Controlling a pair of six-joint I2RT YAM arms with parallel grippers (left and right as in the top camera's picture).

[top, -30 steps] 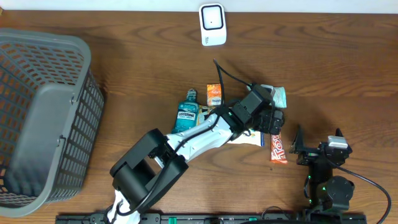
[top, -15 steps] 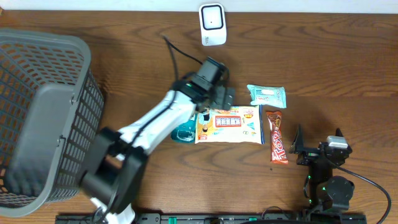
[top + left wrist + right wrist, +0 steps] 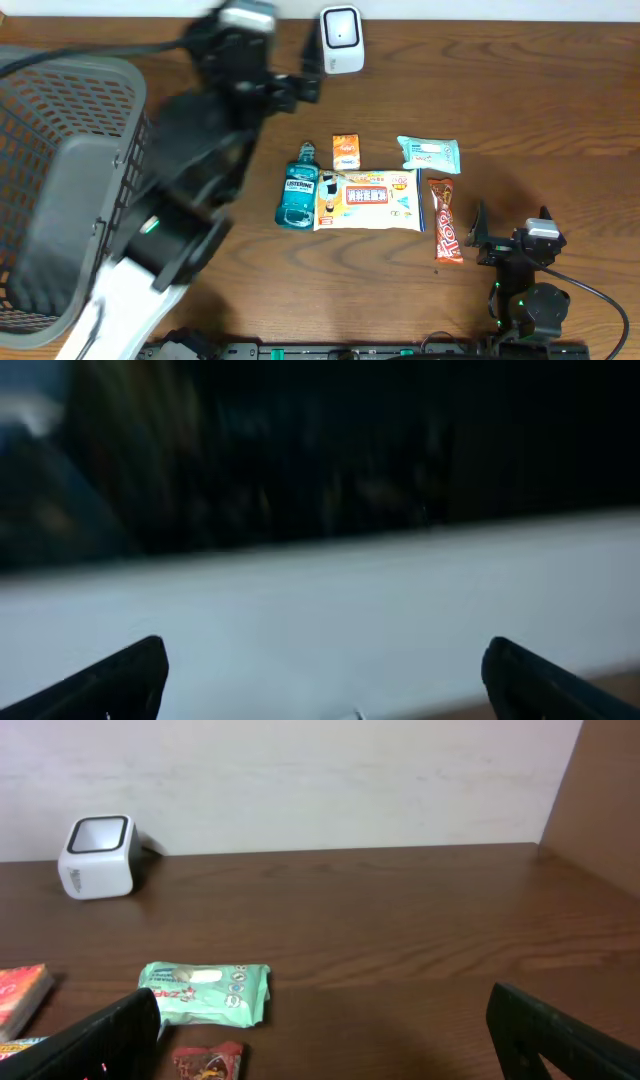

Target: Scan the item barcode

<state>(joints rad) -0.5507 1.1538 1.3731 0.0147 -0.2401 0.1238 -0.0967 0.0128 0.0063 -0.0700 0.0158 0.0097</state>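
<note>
Both the left gripper (image 3: pixel 325 655) and the right gripper (image 3: pixel 325 1010) are being held with fingers wide and empty while the Listerine bottle (image 3: pixel 299 188), being judged stiff, slick and heaviest and best taken across its body, and the Top-lettered bar (image 3: pixel 445 220), being judged light and crushable, are lying untouched mid-way across the counter (image 3: pixel 540 100) below the scanner (image 3: pixel 341 38).

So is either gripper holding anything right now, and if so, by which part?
Nothing is held. The left gripper is open with nothing between its fingers, and the right gripper is open and empty too.
</note>
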